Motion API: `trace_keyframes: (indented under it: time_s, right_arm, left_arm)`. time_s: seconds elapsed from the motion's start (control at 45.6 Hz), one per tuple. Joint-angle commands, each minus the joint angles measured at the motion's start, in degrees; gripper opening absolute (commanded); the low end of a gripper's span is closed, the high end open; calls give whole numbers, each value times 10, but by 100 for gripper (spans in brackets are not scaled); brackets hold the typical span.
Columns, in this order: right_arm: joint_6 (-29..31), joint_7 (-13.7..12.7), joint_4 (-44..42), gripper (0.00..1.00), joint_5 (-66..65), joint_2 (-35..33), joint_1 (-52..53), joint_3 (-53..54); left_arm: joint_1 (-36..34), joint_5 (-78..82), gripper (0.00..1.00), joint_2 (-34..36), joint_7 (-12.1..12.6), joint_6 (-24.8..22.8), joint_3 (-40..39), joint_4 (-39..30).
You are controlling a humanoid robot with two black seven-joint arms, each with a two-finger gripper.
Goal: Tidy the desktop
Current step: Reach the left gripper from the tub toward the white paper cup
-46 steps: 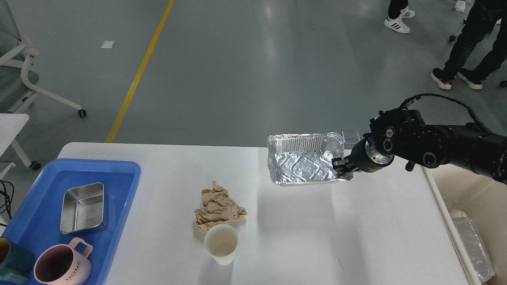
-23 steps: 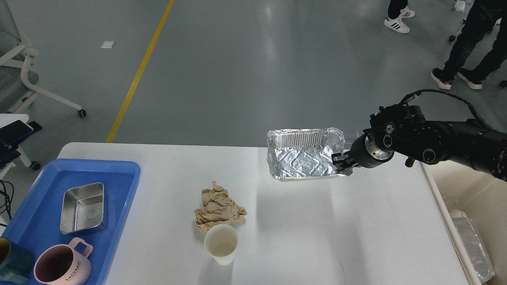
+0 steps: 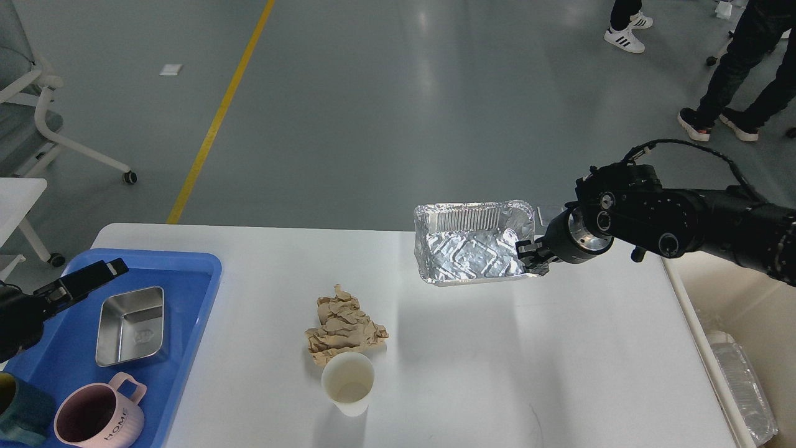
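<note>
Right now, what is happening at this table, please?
The right gripper holds a foil tray by its right rim, lifted above the desktop. The left gripper is over the blue tray, holding nothing I can see. Crumpled brown paper and a paper cup remain on the desktop.

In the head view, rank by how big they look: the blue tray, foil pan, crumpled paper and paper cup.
1. Blue tray, though cut off by the frame.
2. Foil pan, held off the table, so nearer the camera.
3. Crumpled paper.
4. Paper cup.
</note>
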Motion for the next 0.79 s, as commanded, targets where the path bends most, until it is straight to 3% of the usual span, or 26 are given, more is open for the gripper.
trace_keyframes:
  time_s: [0.0, 0.329, 0.461, 0.768]
  right_arm:
    - [0, 0, 0, 0, 0, 0, 1, 0]
    - [0, 0, 1, 0, 0, 3, 3, 0]
    - [0, 0, 2, 0, 0, 3, 4, 0]
    - [0, 0, 2, 0, 0, 3, 8, 1]
  left_arm:
    - [2, 1, 97, -2, -3, 0, 0, 2]
    - [-3, 0, 97, 2, -35, -23, -5, 7]
    - [-13, 6, 97, 10, -64, -66, -2, 6]
    - [-63, 154, 97, -16, -74, -196, -1, 8]
